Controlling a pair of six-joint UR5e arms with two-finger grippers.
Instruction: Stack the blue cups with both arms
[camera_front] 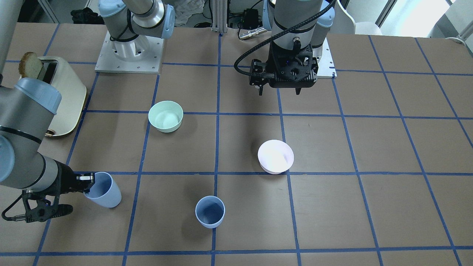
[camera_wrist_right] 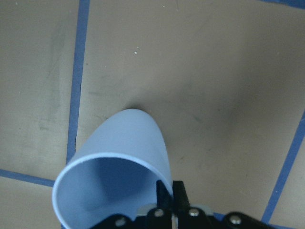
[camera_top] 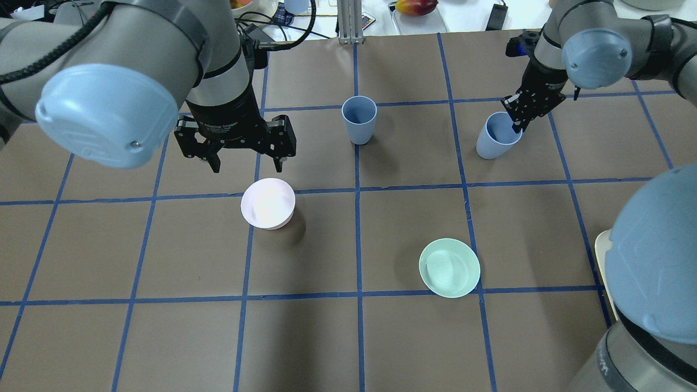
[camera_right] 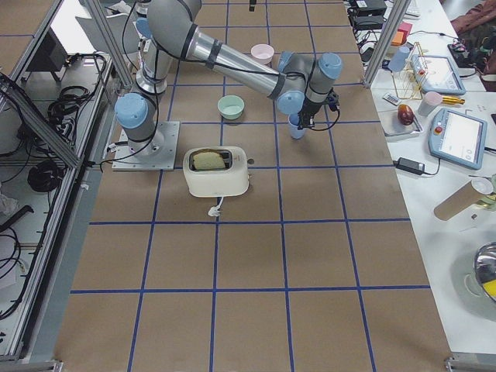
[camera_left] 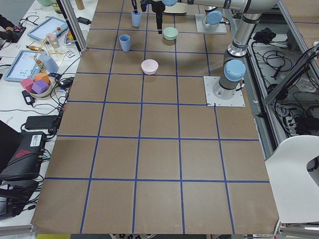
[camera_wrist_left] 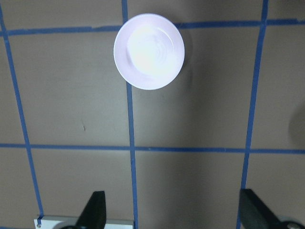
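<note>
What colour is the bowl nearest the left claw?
Pale pink; the bowl shows best in the overhead view, near the left claw.

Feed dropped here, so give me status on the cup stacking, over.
Right gripper shut on rim of tilted blue cup. Left gripper open, empty. Other blue cup upright, untouched. Nothing between cups.
</note>
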